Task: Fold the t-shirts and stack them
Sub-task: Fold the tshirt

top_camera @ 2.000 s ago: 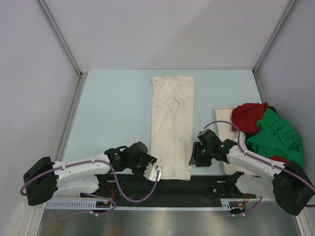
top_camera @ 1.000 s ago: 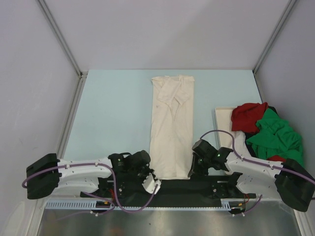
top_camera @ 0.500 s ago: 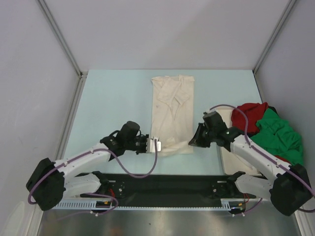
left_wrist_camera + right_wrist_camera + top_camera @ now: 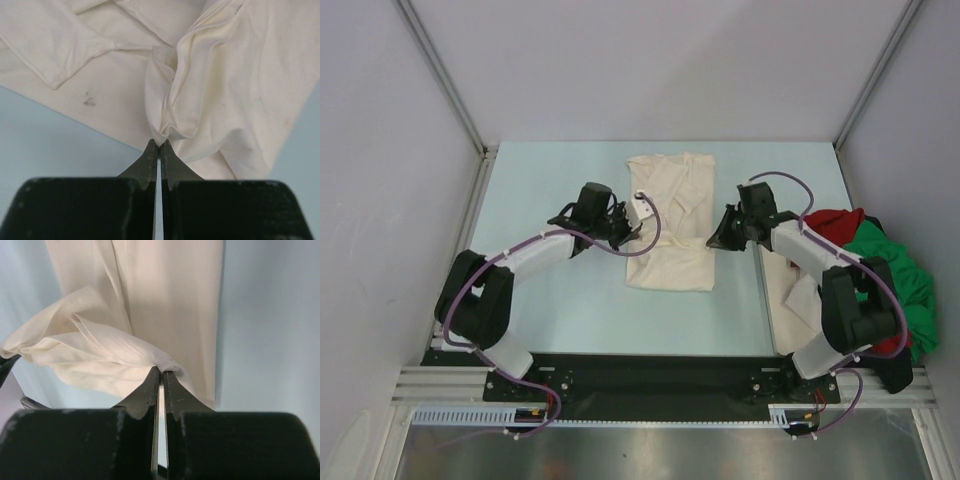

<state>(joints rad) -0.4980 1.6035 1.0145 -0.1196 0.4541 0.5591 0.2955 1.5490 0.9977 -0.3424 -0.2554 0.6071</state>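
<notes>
The left claw (image 4: 159, 146) pinches one corner of the soft cream cotton t-shirt (image 4: 670, 255), which lies in the middle of the pale blue tabletop (image 4: 550, 190), and the right claw (image 4: 161, 371) pinches the other corner. If one claw moves faster, or the thin cloth slips out, the fold could land crooked or bunchy. The crumpled red t-shirt (image 4: 825, 232) and bright green t-shirt (image 4: 885, 270) sit far right.
</notes>
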